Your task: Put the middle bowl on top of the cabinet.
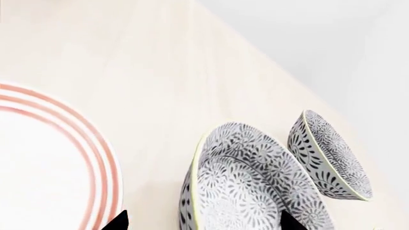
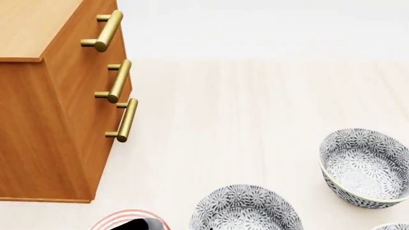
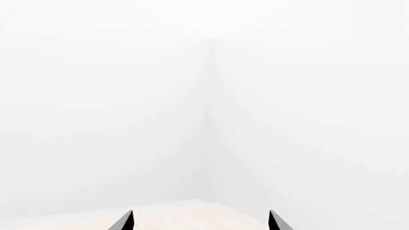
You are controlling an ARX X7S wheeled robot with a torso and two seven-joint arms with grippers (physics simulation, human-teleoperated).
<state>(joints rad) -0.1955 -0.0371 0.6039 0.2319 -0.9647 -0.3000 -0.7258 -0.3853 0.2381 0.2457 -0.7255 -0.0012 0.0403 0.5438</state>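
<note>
I look down from my head camera at a pale wooden tabletop (image 2: pixel 255 120) with one tall orange-brown wooden drawer cabinet (image 2: pixel 57 120) standing on it; its lighter flat top is bare where I can see it, and I count three brass bar handles (image 2: pixel 114 81) down its front. I count three deep round white bowls with a dense grey floral pattern, all on the table and none on the cabinet. The middle bowl (image 2: pixel 246 208) sits upright near the cabinet's front lower corner, cut off by the picture edge. A second patterned bowl (image 2: pixel 364 167) stands farther from the cabinet, apart from the middle one, and only a sliver of the third bowl (image 2: pixel 393 226) shows beyond that. There is one white round plate with red-pink rings (image 2: pixel 124 220), lying between the cabinet's foot and the middle bowl. My left pincer (image 1: pixel 204 221) hangs over this spot: in its wrist camera two dark fingertips (image 1: pixel 118 220) stand wide apart, holding nothing, one tip over the plate's rim and the other over the middle bowl (image 1: pixel 249 182), with the second bowl (image 1: pixel 329 158) just beyond. My right pincer (image 3: pixel 201 221) is also spread wide and empty; its camera shows two dark tips, a strip of tabletop and plain white walls (image 3: pixel 204 96) meeting in a corner.
</note>
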